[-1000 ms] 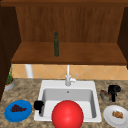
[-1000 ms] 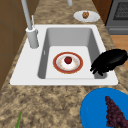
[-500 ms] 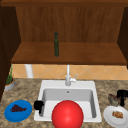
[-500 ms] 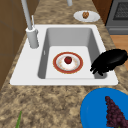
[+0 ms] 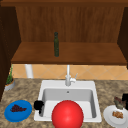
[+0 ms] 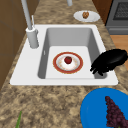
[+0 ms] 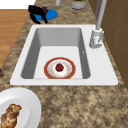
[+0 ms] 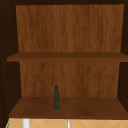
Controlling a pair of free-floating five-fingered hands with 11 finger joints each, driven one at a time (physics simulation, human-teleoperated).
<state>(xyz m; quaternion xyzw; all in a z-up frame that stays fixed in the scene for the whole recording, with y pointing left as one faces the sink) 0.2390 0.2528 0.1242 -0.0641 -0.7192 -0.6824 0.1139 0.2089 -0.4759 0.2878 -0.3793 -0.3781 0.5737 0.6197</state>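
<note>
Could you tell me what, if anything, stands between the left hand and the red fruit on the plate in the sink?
Nothing visible does. The left hand hovers over the sink's near rim; the red fruit lies uncovered on its plate.

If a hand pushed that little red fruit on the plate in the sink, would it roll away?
Probably yes. The red fruit looks round and smooth, so a nudge would likely set it rolling. It sits in the middle of the red-rimmed plate, whose rim might stop it. It looks small, so likely light. The left hand hovers over the sink's edge, apart from it.
</note>
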